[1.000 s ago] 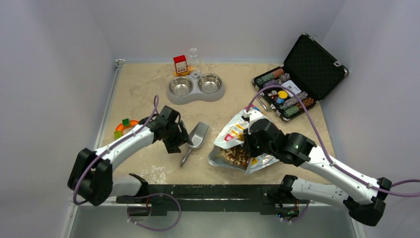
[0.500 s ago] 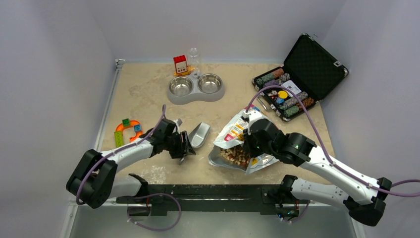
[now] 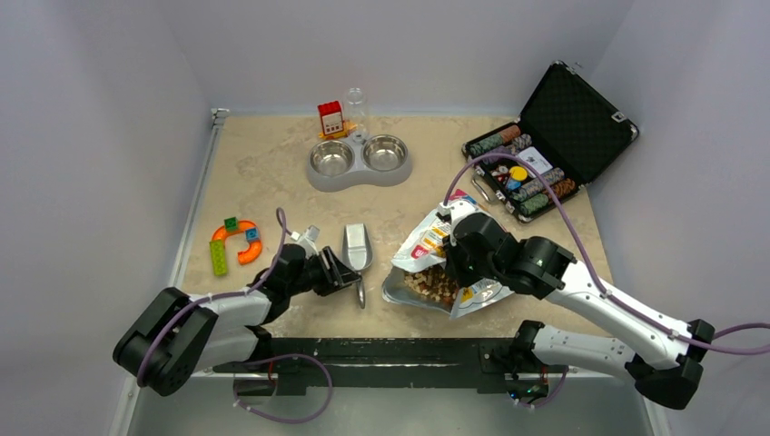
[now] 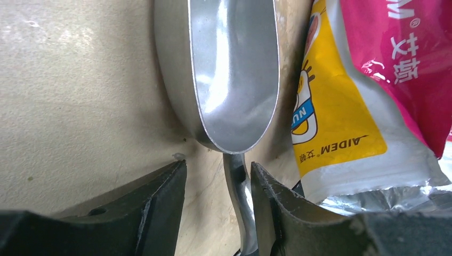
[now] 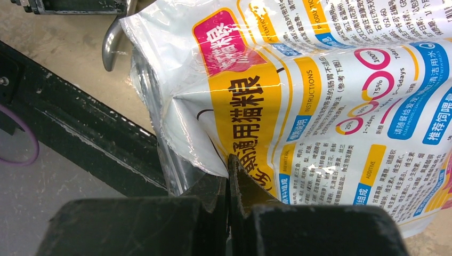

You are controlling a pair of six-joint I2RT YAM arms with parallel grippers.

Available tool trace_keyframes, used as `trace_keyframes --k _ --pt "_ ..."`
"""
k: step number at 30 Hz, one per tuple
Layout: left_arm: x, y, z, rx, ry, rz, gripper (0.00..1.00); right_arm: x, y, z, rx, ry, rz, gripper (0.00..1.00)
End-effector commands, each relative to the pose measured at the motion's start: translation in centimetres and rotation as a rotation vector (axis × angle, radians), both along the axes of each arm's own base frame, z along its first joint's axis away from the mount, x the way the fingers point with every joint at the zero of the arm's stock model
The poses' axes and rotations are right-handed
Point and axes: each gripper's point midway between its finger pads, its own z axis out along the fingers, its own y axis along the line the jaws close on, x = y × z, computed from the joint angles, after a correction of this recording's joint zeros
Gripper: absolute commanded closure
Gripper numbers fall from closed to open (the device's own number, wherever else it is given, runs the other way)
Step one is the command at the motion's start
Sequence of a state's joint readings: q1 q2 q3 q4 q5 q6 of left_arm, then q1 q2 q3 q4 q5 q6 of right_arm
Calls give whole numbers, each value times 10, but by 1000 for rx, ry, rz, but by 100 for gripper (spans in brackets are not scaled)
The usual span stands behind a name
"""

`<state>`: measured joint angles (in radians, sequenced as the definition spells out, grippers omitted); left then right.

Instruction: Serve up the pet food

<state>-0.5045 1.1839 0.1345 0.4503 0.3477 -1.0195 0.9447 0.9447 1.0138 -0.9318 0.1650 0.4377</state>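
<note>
The pet food (image 3: 434, 286) is a loose heap of small brown dry kibble pellets. It sits in the open mouth of the white-and-yellow printed foil bag (image 3: 438, 238), which lies on the beige stone-patterned table (image 3: 263, 173).

In the top view the heap lies at 3 o'clock from the left gripper (image 4: 218, 166), near it but apart. It lies at 7 o'clock from the right arm's wrist.

Only the top view shows the pellets. The left wrist view shows the jaws parted, straddling the handle of the silver metal scoop (image 4: 234, 74), with a gap on one side. The right wrist view shows the right gripper (image 5: 230, 166) clamped on the bag's folded edge.
</note>
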Motion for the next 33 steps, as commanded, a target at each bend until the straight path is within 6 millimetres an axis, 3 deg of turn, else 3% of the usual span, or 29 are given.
trace_keyframes --k 1,11,19,24,30,33 --pt "4 25 -29 78 28 154 47 4 5 24 30 -32 22 100" --pt "34 5 4 42 -32 115 43 0 10 27 46 -10 40 100" --pt "70 8 3 153 38 143 67 0 5 33 56 -32 32 100" --pt "95 9 9 252 50 12 78 1 3 38 52 -44 31 100" --pt "92 2 7 283 102 -178 80 0 3 39 64 -49 30 100" --pt "96 4 15 294 97 -201 70 -1 4 36 70 -43 33 100"
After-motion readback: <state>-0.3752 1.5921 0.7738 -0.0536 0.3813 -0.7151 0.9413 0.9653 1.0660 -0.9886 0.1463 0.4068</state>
